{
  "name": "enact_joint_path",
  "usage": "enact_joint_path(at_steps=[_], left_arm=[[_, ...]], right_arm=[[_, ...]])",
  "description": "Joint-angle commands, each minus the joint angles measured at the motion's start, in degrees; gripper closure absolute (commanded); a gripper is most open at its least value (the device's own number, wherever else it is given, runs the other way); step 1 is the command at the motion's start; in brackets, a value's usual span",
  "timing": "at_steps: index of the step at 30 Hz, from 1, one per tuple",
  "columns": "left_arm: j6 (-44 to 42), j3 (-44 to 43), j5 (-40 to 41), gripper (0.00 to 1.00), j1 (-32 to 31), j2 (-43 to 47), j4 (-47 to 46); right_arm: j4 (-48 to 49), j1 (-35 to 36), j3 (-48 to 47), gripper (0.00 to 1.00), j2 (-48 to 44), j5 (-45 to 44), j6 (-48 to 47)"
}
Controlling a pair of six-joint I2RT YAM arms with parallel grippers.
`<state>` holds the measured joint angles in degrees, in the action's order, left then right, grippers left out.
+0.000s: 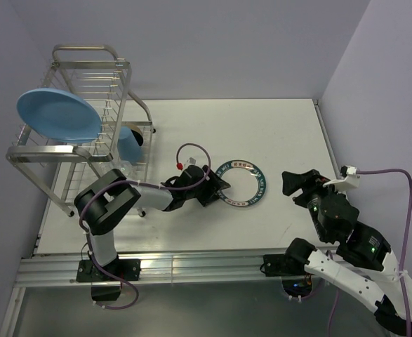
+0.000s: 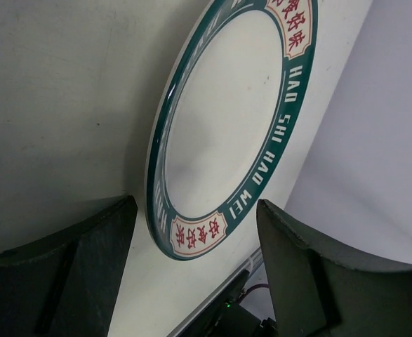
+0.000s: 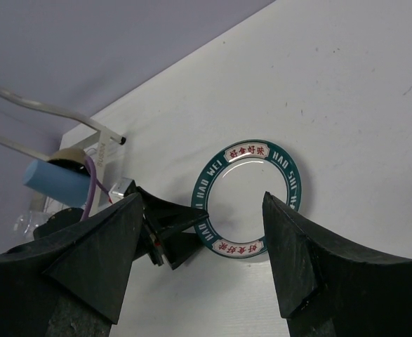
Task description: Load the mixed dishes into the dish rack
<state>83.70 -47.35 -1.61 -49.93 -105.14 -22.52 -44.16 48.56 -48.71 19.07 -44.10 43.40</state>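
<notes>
Top external: blue plate (image 1: 58, 116) and cup (image 1: 127, 142) in rack (image 1: 86, 49) upper left; lettered plate (image 1: 241, 184) unloaded at centre, beside spread left gripper (image 1: 216, 188); right gripper (image 1: 290, 182) spread, empty.

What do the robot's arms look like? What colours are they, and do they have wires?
Both arms are white tubes joined by chunky black joints. The left arm and the right arm each carry a thin purple cable that loops loosely beside it. Small green lights glow on the right arm. The fingers are dark, flat wedges, with no writing that I can see.
</notes>
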Motion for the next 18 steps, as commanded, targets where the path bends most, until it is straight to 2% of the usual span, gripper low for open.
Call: enact_joint_path(at_steps=[1, 6, 11, 12, 14, 15, 17, 18], left_arm=[[3.6, 3.1, 0.8, 0.23, -0.1, -3.2, -0.8], [3.2, 2.5, 1.3, 0.28, -0.2, -5.0, -1.2], [1.2, 1.8, 3.2, 0.43, -0.2, -7.0, -1.9], [1.0, 1.9, 3.3, 0.55, -0.2, -7.1, -2.3], [-0.1, 2.0, 3.4, 0.72, -0.2, -7.1, -2.6], [-0.5, 2.0, 3.5, 0.86, -0.2, -6.9, -2.6], [-1.4, 1.9, 4.0, 1.0, -0.2, -5.6, -1.7], [-2.0, 1.8, 4.3, 1.0, -0.2, -5.0, -1.1]], right_arm=[[1.5, 0.0, -0.9, 0.24, -1.1, -1.0, -0.9], [1.0, 0.0, -0.8, 0.24, -0.8, -0.8, -0.6], [0.5, 0.0, -1.0, 0.24, -0.2, -0.7, 0.0], [0.3, 0.0, -1.1, 0.24, -0.2, -0.6, 0.1], [0.2, 0.0, -1.3, 0.24, 0.4, -0.5, 0.3], [0.0, 0.0, -1.3, 0.24, 0.5, -0.5, 0.4], [-0.2, 0.0, -1.4, 0.23, 1.1, -0.4, 0.5], [-0.3, 0.0, -1.5, 0.23, 1.2, -0.4, 0.5]])
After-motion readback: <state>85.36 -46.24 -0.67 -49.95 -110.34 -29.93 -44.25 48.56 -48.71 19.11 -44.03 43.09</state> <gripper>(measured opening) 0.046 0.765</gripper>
